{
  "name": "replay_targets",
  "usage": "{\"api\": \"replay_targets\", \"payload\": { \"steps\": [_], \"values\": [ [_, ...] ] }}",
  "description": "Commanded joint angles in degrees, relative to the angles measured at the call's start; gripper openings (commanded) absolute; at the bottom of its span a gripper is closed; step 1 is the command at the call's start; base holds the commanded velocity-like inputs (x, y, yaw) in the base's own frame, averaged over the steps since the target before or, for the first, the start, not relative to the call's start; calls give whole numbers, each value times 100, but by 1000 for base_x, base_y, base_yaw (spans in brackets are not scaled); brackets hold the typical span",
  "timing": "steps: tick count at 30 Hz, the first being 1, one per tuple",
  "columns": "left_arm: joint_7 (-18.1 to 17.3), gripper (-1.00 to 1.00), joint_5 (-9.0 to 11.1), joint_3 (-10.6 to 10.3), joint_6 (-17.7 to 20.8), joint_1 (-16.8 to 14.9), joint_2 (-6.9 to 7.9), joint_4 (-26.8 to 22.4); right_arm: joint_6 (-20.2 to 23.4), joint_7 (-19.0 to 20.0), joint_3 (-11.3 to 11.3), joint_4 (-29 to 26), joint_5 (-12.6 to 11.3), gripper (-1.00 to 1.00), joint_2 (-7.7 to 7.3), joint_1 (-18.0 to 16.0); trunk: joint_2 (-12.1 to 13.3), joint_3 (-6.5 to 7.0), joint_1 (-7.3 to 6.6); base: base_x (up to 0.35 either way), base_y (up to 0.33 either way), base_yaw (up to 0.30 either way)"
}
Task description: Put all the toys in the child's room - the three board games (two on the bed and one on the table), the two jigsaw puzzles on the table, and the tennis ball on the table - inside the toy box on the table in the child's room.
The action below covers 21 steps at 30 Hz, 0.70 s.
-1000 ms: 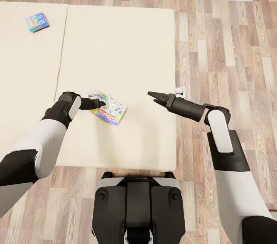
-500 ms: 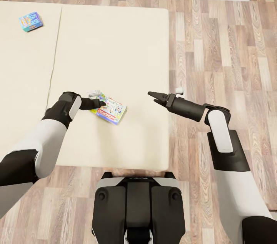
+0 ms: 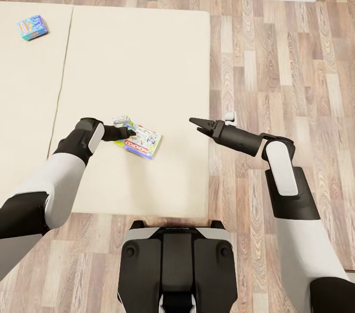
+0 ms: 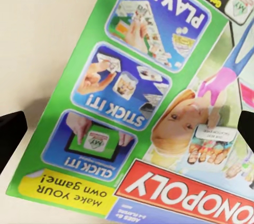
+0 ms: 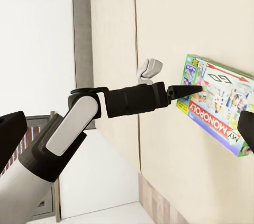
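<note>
The robot stands at the foot of the bed, whose beige two-part mattress fills the upper left of the head view above the wood-plank floor. The green-edged board game, lettered MONOPOLY with a busy white cover, is held by the left claw above the right-hand mattress part near its lower edge. The left claw is at the box's near-left corner, its dark fingertips holding the box there; from the head view I cannot tell whether the fingers are spread or pressed together. In the left wrist view the cover of that box lies close under the camera, with dark fingertips at both side edges of the picture, well apart, and this claw, spread wide, holds the box. The right claw hangs above the mattress edge, well apart from the box, its two tips spread a little and holding nothing. The right wrist view looks across the mattress at the left arm reaching to the box. The small blue board game lies on the far left mattress part, well apart from both claws.
</note>
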Motion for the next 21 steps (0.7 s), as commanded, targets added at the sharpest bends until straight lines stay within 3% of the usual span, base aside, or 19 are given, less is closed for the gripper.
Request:
{"api": "replay_targets", "payload": {
  "steps": [1,21],
  "values": [
    [-4,100,24,19,34,-2,-2,-4,10,55,0,0,55,100,-3,-3,-9,-6,4,0,-2,0],
    [-4,100,24,17,33,-3,-2,-4,10,55,-4,-1,64,100,3,-3,-9,-6,4,0,-109,0]
  ]
}}
